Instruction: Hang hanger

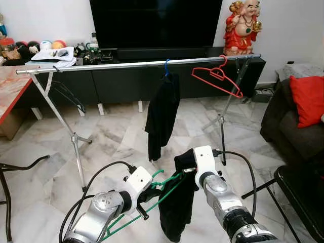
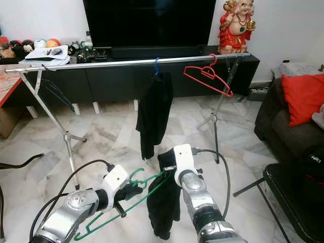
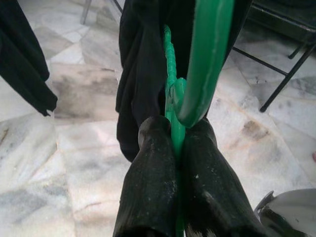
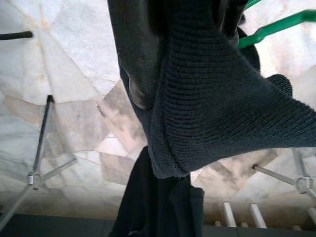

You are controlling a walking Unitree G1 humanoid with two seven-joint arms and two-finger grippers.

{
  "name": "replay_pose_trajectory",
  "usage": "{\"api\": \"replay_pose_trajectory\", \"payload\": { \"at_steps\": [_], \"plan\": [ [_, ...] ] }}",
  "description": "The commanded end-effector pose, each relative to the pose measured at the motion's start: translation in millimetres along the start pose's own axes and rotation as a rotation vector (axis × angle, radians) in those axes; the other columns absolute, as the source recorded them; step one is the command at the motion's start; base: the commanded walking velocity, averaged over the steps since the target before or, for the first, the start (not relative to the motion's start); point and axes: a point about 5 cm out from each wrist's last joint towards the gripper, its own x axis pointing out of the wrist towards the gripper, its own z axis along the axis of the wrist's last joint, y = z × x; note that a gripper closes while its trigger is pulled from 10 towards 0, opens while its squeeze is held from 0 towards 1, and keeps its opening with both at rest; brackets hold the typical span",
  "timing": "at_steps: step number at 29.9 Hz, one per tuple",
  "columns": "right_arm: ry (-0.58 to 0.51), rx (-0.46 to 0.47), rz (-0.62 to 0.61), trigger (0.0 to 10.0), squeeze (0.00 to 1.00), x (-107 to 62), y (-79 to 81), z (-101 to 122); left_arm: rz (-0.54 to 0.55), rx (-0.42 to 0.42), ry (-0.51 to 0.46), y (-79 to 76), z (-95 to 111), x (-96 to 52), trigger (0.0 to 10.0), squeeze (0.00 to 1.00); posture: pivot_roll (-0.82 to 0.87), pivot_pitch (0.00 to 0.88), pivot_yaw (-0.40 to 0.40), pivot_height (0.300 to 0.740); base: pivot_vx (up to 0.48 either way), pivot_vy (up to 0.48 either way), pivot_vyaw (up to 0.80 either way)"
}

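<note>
This is a home living room. A large dark television (image 1: pixel 156 23) stands on a long low black cabinet (image 1: pixel 152 81) against a white wall, with a red-robed laughing figurine (image 1: pixel 243 28) at the cabinet's right end and papers and small ornaments (image 1: pixel 53 53) cluttering its left end. The floor (image 1: pixel 111 136) is polished marble tile. A dark sofa with a red cushion (image 1: pixel 308 98) sits at the right. A metal clothes rail (image 1: pixel 136 64) (on folding tripod legs) spans the room before the cabinet, carrying a black garment (image 1: pixel 162 114) and a red hanger (image 1: pixel 217 76).
</note>
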Motion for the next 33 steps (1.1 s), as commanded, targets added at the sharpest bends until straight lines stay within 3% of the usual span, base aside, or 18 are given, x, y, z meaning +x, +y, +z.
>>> {"api": "replay_pose_trajectory", "payload": {
  "at_steps": [1,5,9,13,17,22,29,33],
  "plan": [
    [-0.041,0.006,0.041,10.0,0.00,1.1,8.1,12.8,0.014,0.001,-0.057,2.6,11.6,2.6,10.0,0.00,0.12,0.000,-0.034,0.740,0.000,0.000,0.00],
    [-0.042,0.029,0.074,10.0,0.00,1.1,14.3,13.3,0.009,-0.006,-0.086,-0.1,16.4,4.9,10.0,0.00,0.12,0.000,-0.038,0.740,0.000,0.000,0.00],
    [-0.058,0.130,0.127,10.0,0.00,1.0,27.6,19.1,0.002,-0.008,-0.121,-6.5,23.8,11.7,10.0,0.00,0.12,0.000,-0.039,0.740,0.000,0.000,0.00],
    [-0.072,0.163,0.142,10.0,0.00,0.7,32.5,23.5,-0.031,-0.010,-0.120,-11.6,24.7,14.8,10.0,0.00,0.11,0.000,-0.039,0.740,0.000,0.000,0.00],
    [-0.076,0.156,0.113,10.0,0.00,0.9,29.3,23.3,-0.086,0.014,-0.067,-16.6,16.6,13.1,10.0,0.00,0.11,0.000,-0.039,0.740,0.000,0.000,0.00],
    [-0.066,0.067,-0.025,10.0,0.00,0.3,2.7,18.0,0.021,0.015,-0.045,3.4,9.5,3.1,10.0,0.00,0.12,0.000,-0.040,0.740,0.000,0.000,0.00],
    [-0.059,0.060,-0.054,10.0,0.00,-0.1,-1.9,15.5,0.059,0.010,-0.095,9.3,18.2,2.8,10.0,0.00,0.12,0.000,-0.043,0.740,0.000,0.000,0.00],
    [-0.058,0.076,-0.014,10.0,0.00,0.0,5.3,15.9,0.044,0.007,-0.110,6.2,22.3,5.7,10.0,0.00,0.12,0.000,-0.041,0.740,0.000,0.000,0.00]
  ]
}}
